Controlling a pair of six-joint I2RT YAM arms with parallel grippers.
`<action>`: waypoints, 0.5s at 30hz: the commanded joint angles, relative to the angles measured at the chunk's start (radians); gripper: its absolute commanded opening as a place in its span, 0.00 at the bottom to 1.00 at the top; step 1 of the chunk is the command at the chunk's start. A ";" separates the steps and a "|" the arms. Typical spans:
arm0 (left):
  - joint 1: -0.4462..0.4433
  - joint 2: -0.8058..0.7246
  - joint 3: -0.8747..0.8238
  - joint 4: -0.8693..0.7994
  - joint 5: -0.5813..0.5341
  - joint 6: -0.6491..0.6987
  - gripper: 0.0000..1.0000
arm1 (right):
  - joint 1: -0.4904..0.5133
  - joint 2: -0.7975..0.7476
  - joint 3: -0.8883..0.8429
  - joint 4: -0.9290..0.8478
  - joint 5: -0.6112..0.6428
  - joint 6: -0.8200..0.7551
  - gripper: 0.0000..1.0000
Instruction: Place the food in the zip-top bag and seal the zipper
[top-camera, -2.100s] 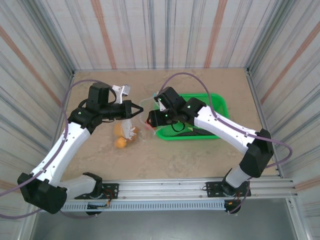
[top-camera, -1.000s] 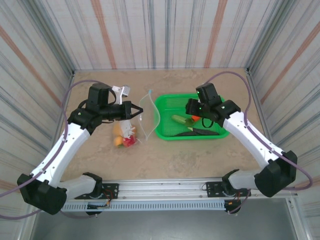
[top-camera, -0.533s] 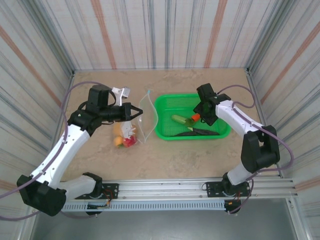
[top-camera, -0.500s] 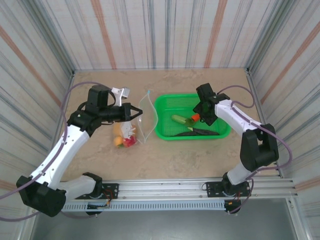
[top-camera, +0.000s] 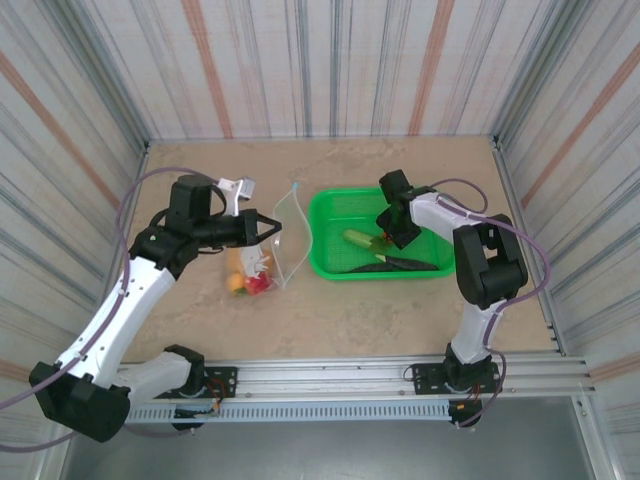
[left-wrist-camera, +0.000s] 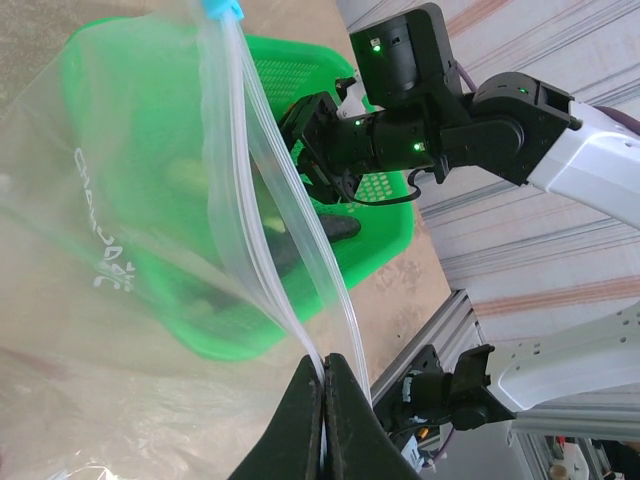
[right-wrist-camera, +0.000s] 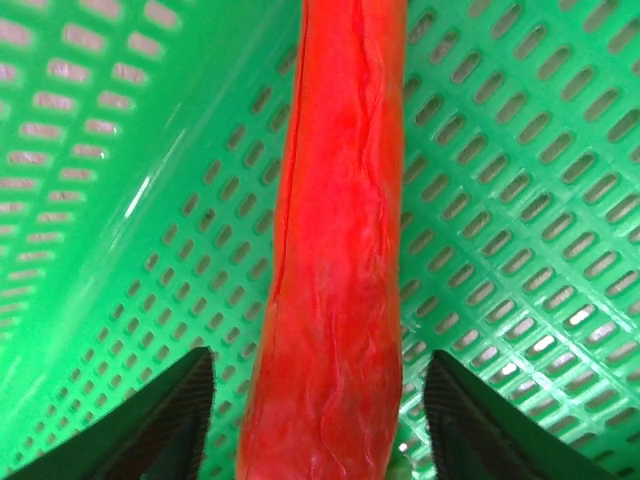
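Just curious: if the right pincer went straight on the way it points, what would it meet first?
Probably the red chili, which lies straight ahead between the open fingers of the right pincer; behind it is the floor of the green basket.

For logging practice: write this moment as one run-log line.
left gripper: shut on zip-top bag | right gripper: open, astride red chili in green basket | zipper: unsealed
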 joint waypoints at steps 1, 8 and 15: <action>0.007 -0.022 -0.013 -0.018 0.011 0.020 0.00 | -0.020 0.021 -0.019 0.013 0.041 -0.012 0.54; 0.007 -0.009 0.001 -0.025 0.009 0.019 0.00 | -0.029 -0.032 -0.027 0.069 -0.003 -0.208 0.39; 0.007 0.005 0.025 -0.029 0.010 0.014 0.00 | -0.032 -0.197 -0.056 0.069 0.001 -0.302 0.34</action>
